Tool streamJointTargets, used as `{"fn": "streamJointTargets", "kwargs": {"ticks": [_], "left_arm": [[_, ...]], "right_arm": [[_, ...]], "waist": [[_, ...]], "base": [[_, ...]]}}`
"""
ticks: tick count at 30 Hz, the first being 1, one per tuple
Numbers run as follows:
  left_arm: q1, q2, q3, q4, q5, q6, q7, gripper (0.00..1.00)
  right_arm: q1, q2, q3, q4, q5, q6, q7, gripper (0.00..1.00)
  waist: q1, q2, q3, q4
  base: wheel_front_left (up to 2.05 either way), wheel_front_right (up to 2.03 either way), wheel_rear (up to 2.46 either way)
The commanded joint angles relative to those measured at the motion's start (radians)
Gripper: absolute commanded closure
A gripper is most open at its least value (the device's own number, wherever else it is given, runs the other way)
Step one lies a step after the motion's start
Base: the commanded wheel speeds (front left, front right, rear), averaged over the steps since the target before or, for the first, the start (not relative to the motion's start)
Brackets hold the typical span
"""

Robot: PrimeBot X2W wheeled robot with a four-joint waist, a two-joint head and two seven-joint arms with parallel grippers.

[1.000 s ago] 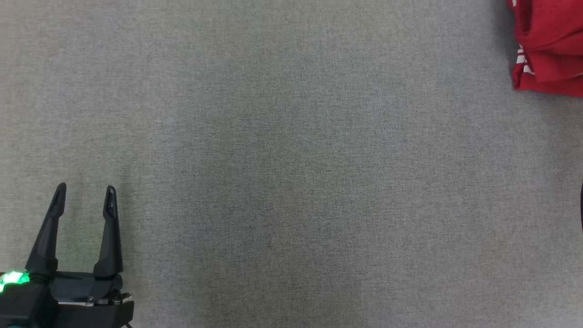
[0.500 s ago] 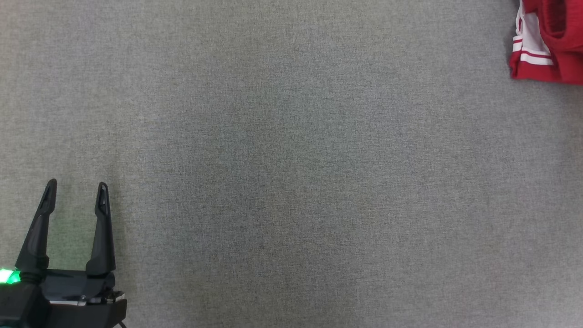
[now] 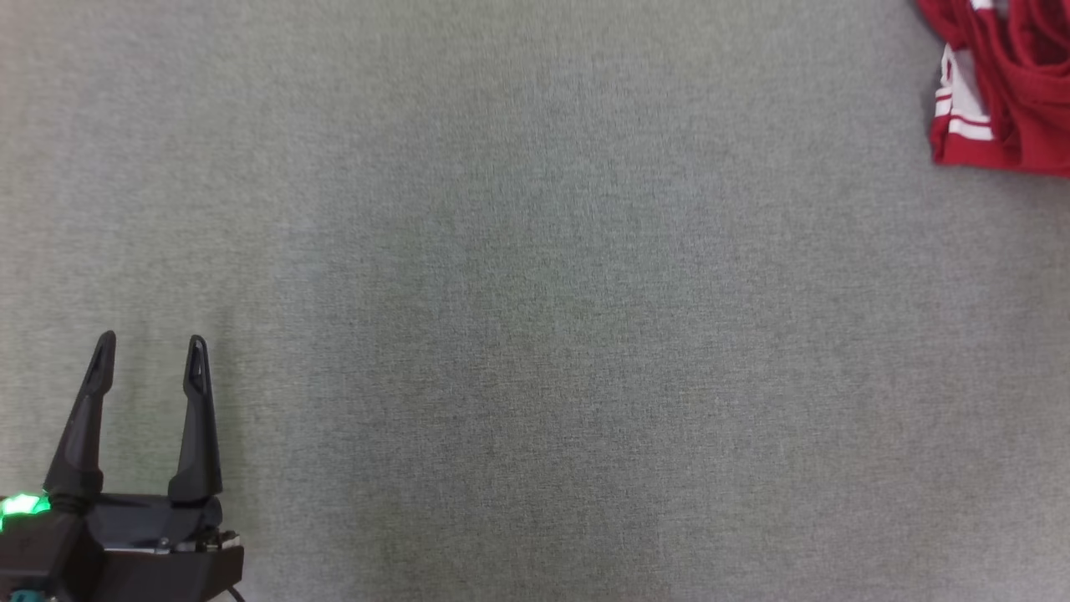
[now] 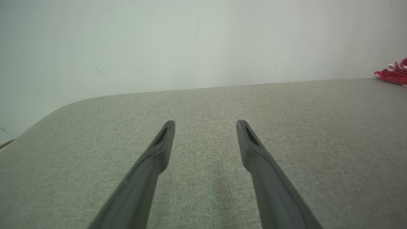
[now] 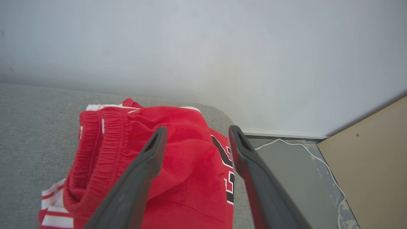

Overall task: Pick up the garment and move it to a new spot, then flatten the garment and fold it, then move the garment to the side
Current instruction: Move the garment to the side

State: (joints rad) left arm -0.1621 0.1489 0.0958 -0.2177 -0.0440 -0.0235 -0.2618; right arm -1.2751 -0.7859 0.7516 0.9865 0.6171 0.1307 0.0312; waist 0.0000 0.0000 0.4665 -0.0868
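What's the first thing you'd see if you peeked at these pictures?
The bright red garment, bunched at the far right corner of the gray table, jumps out first. The right gripper points at it with fingers open, and the left gripper sits open at the near left.

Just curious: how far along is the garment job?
Nothing looks done: the red, white-striped fabric garment lies bunched at a corner of the grey cloth table. In hand: the open right gripper hovers over it; the left gripper sits open. Remaining: lifting, moving, flattening, folding, setting aside.
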Motion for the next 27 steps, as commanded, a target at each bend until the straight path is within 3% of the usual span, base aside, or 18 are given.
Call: {"fn": "streamJointTargets", "kwargs": {"ticks": [1,13,20,27], "left_arm": [[0.011,-0.004,0.004,0.008,-0.005,0.006,-0.004,0.0],[0.066,-0.042,0.03,0.077,-0.037,0.01,-0.004,0.0],[0.097,-0.06,0.031,0.106,-0.041,0.007,-0.004,0.0],[0.126,-0.074,0.024,0.129,-0.04,0.001,-0.004,0.0]], "right_arm": [[-0.004,0.012,-0.005,-0.004,0.007,0.0,-0.018,0.0],[0.105,0.216,-0.084,-0.069,0.029,0.0,-0.253,0.0],[0.245,0.32,-0.159,-0.156,0.02,0.0,-0.295,0.0],[0.429,0.373,-0.291,-0.338,-0.103,0.0,-0.295,0.0]], "waist": [[0.0,0.0,-0.027,0.005],[0.0,0.0,-0.19,0.003],[0.0,0.0,-0.275,0.014],[0.0,0.0,-0.334,0.029]], "base": [[0.0,0.0,0.0],[0.0,0.0,0.0],[0.0,0.0,0.0],[0.0,0.0,0.0]]}}
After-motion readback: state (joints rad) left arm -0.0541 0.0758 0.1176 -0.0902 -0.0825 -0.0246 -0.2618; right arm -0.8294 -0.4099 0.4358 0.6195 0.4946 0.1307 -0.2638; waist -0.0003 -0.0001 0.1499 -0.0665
